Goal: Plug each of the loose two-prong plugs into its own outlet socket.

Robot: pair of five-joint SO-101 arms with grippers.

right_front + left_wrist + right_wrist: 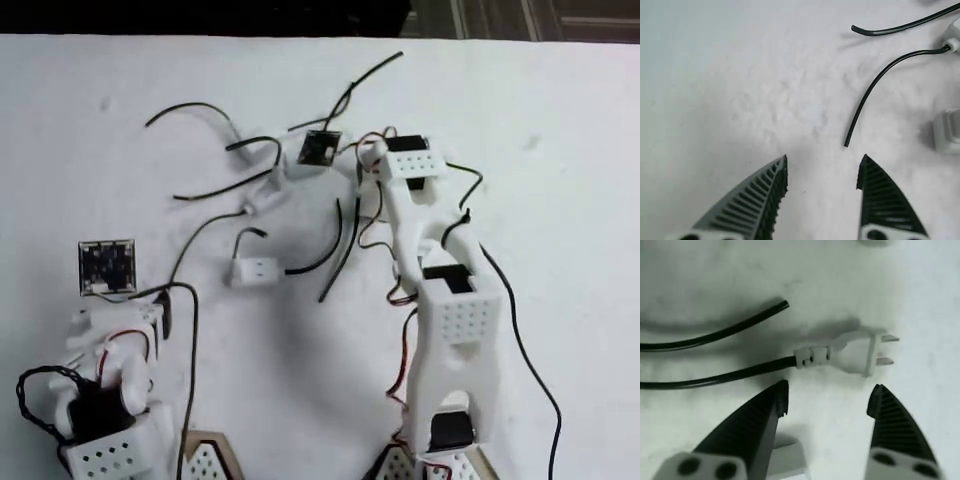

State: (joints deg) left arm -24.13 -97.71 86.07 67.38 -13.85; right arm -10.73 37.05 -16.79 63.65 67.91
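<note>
At the far centre of the tabletop (560, 120), the right gripper (830, 390) is held spread, with a white two-prong plug (855, 352) lying flat just beyond its fingertips. The plug's black cord (715, 375) trails away, and a cut cord end (775, 307) is noted just beside it. A black camera board (320, 147) is set just left of that arm's wrist. Near the left edge, a second camera board (107, 265) is placed just beyond the left arm. The left gripper (822, 160) is spread over bare tabletop, with a loose cord tip (846, 144) near it. A white connector (255, 270) is seen between the two camera boards.
</note>
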